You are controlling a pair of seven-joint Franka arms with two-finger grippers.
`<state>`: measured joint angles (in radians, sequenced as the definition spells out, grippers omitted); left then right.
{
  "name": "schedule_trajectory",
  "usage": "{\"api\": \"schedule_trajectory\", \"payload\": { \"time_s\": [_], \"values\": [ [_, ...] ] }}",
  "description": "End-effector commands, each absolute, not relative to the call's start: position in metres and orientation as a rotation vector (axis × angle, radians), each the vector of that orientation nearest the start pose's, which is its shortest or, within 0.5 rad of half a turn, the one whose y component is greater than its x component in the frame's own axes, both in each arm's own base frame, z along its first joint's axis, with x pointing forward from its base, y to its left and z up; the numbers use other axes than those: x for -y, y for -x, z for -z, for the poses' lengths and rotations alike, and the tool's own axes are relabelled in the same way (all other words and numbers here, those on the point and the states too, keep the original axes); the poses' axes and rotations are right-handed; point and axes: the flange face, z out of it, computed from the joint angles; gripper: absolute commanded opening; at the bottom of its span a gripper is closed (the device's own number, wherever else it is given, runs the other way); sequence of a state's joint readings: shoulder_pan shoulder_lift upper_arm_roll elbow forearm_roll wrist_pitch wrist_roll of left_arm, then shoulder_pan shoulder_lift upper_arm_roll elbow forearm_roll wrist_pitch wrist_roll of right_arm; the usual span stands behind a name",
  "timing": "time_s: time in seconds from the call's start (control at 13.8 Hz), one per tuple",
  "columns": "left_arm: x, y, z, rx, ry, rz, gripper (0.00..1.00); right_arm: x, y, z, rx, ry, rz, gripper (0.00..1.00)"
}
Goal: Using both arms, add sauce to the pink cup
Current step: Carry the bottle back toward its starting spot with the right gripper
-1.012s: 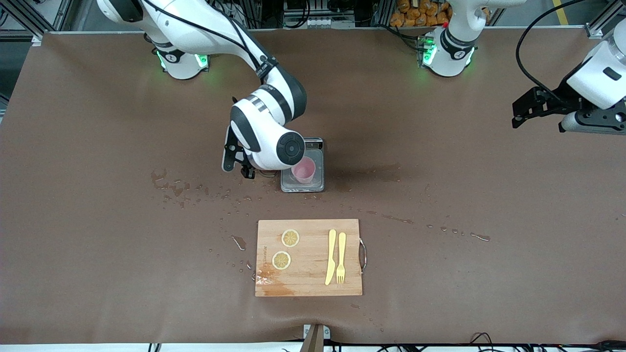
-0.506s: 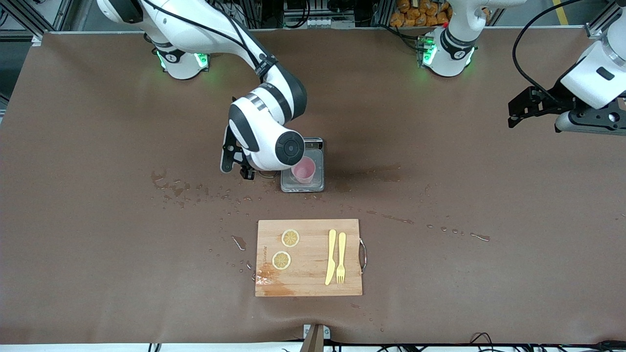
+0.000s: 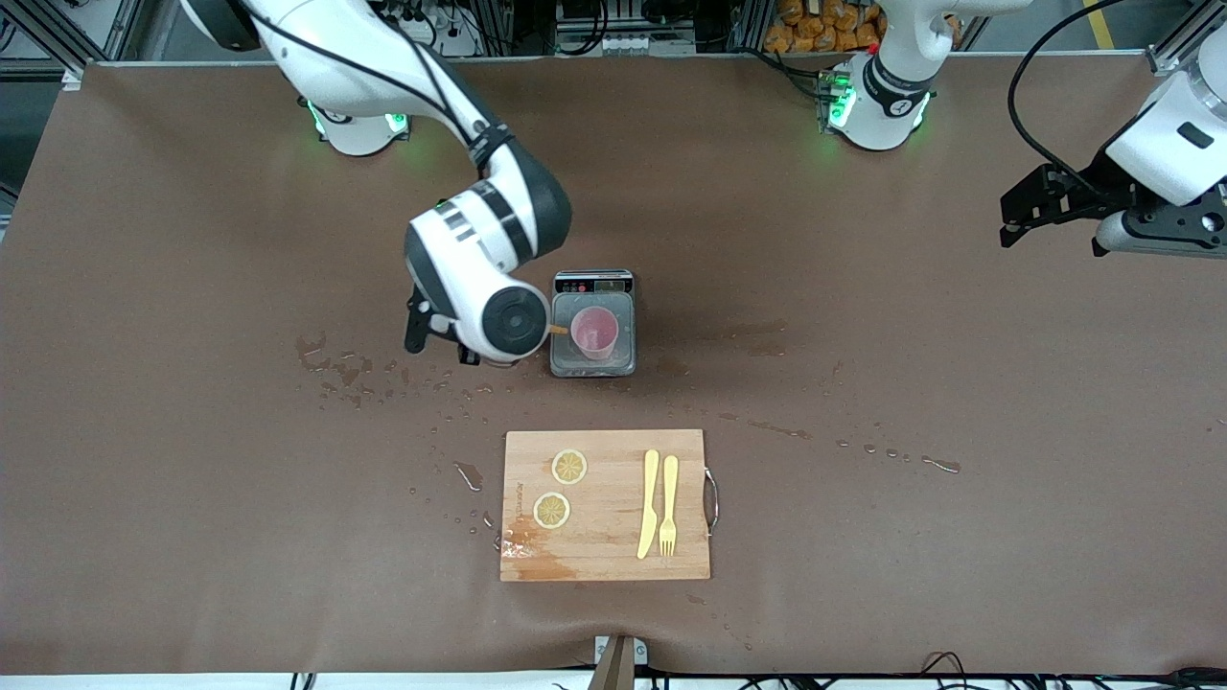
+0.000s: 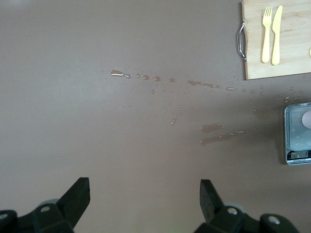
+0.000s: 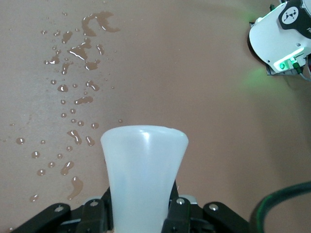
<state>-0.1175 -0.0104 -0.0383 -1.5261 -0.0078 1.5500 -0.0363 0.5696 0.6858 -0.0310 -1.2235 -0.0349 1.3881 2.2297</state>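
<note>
While translucent, squeeze bottle (image 5: 145,174) flares; pink cup (image 3: 595,332) tapers

A robotics lab: two white arms bolted to a brown-covered tabletop (image 3: 192,240), aluminium framing (image 3: 57,29) at twelve o'clock, a digital scale (image 3: 593,321) at centre.

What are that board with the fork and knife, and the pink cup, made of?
The board looks like unvarnished wood: pale tan, visible grain, with a metal-looking handle. The fork and knife look like matte yellow plastic, though that is uncertain. The pink cup seems smooth, slightly translucent plastic.
</note>
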Motion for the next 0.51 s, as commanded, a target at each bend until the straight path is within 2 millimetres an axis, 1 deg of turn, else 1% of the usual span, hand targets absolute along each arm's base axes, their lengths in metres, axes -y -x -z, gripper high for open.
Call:
{"api": "schedule_trajectory", "payload": {
  "time_s": [0.0,0.14,0.29,0.43],
  "values": [
    [0.085,-0.539,-0.653,-0.192,3.135,0.073,1.00,-0.306,-0.600,-0.386,2.016,-1.804,0.301,0.00],
    [0.085,-0.539,-0.652,-0.195,3.136,0.068,1.00,-0.280,-0.605,-0.403,2.014,-1.865,0.400,0.00],
    [0.086,-0.538,-0.653,-0.197,3.136,0.070,1.00,-0.254,-0.608,-0.408,2.003,-1.920,0.550,0.00],
    [0.086,-0.537,-0.655,-0.200,3.136,0.077,1.00,-0.216,-0.609,-0.414,2.008,-1.974,0.648,0.00]
  ]
}}
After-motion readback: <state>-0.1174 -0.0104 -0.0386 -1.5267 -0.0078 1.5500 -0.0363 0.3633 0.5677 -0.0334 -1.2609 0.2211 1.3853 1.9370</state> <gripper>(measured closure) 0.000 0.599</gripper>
